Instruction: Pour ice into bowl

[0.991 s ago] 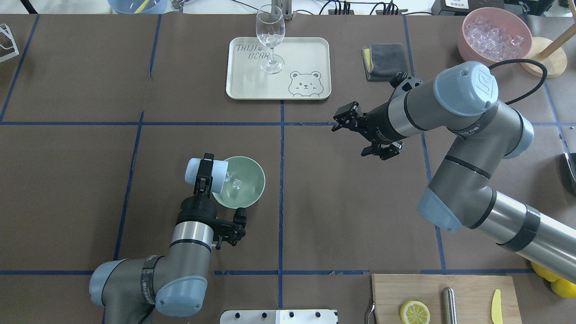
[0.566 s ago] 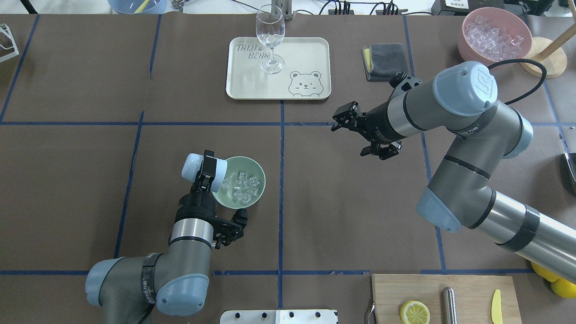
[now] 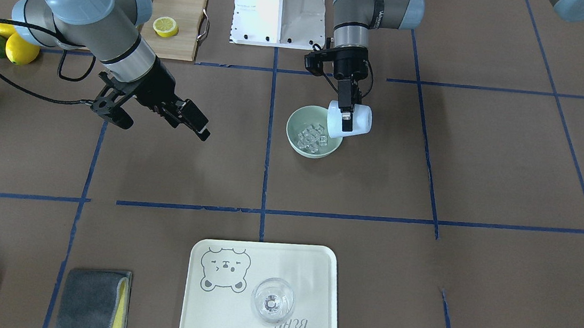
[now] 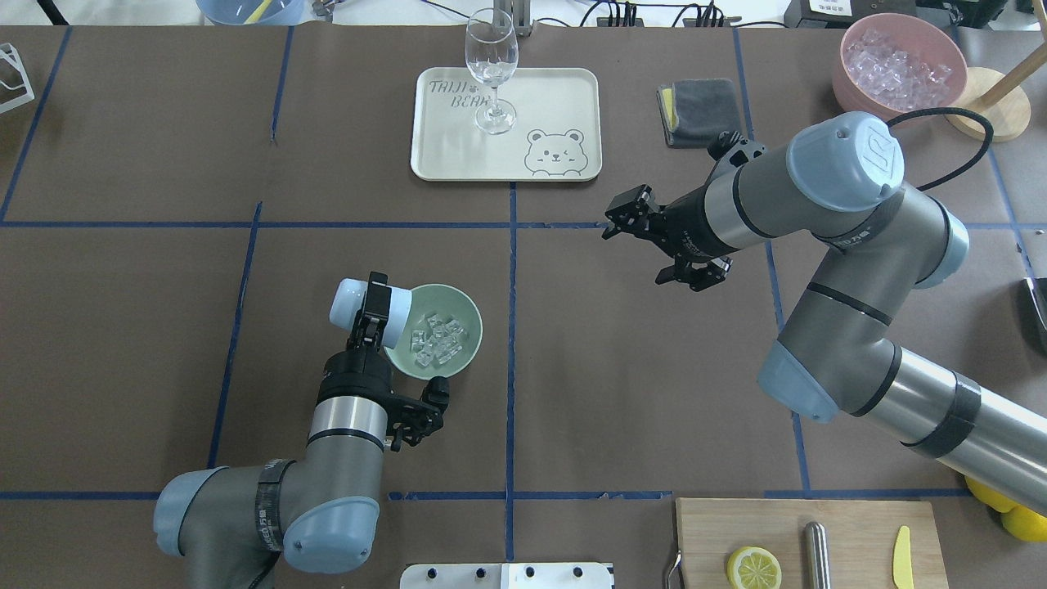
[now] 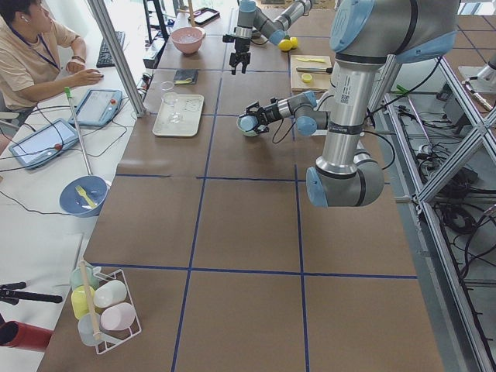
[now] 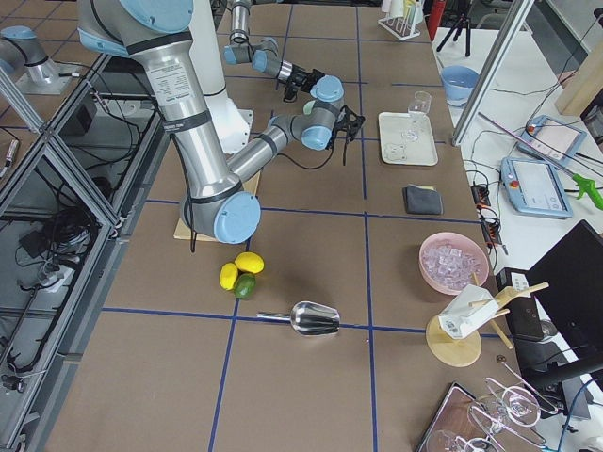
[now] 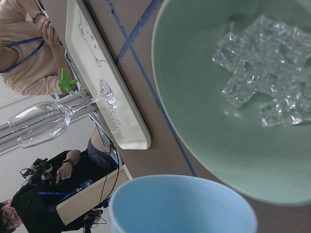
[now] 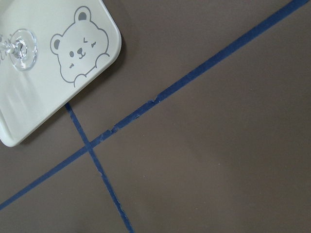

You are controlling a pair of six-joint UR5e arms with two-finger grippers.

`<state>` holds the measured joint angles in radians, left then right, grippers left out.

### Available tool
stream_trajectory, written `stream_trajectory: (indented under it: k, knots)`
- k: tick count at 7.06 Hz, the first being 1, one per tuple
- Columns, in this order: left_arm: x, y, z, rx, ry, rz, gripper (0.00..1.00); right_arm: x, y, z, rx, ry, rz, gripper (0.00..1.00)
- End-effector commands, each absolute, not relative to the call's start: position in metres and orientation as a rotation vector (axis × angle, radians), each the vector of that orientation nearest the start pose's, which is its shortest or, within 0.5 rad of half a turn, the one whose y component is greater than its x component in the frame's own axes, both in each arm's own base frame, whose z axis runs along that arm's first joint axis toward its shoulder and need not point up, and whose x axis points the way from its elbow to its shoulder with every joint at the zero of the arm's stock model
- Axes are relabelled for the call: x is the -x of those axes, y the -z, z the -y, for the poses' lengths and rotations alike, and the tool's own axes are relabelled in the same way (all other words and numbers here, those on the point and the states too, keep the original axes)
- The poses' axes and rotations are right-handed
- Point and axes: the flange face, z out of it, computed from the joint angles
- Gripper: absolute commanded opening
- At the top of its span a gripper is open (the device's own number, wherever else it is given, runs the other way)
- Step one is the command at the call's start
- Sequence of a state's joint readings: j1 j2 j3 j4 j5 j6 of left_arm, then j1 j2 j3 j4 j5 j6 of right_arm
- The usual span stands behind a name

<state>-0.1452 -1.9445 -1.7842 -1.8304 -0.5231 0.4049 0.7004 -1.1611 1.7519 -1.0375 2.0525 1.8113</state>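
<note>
The pale mint-green bowl [image 4: 466, 315] sits on the brown table left of centre, with several clear ice cubes [image 4: 435, 340] in it. My left gripper [image 4: 370, 309] is shut on a light blue cup [image 4: 352, 299], held on its side with its mouth over the bowl's left rim. No ice shows in the cup. The front-facing view shows the bowl [image 3: 299, 146], ice [image 3: 312, 136] and cup [image 3: 356, 122]. The left wrist view shows the bowl [image 7: 194, 126], ice [image 7: 262, 77] and cup rim [image 7: 180, 204]. My right gripper [image 4: 640, 252] is open and empty, hovering right of centre.
A cream tray [image 4: 564, 106] with a wine glass [image 4: 492, 69] stands at the back centre, with a grey cloth [image 4: 699, 110] beside it. A pink bowl of ice [image 4: 900, 61] is at the back right. A cutting board [image 4: 851, 540] with a lemon half is at the front right.
The ice has slid out of the tilted blue cup into the bowl and settled there. The cup has shifted slightly left. The right arm has not moved.
</note>
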Motion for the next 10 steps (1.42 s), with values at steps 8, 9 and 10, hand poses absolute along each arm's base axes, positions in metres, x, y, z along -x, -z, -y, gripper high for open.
stream_trajectory:
  k: [8, 9, 10]
  knots:
    - [-0.435, -0.417, 0.286, -1.011, 0.290, -0.490, 0.00, 0.418, -0.283, 0.466, 0.141, -0.571, 1.180, 1.00]
    - [-0.430, -0.425, 0.285, -0.976, 0.395, -0.545, 0.00, 0.420, -0.282, 0.465, 0.135, -0.572, 1.182, 1.00]
    - [-0.426, -0.487, 0.284, -0.959, 0.373, -0.451, 0.00, 0.421, -0.279, 0.464, 0.129, -0.573, 1.185, 1.00]
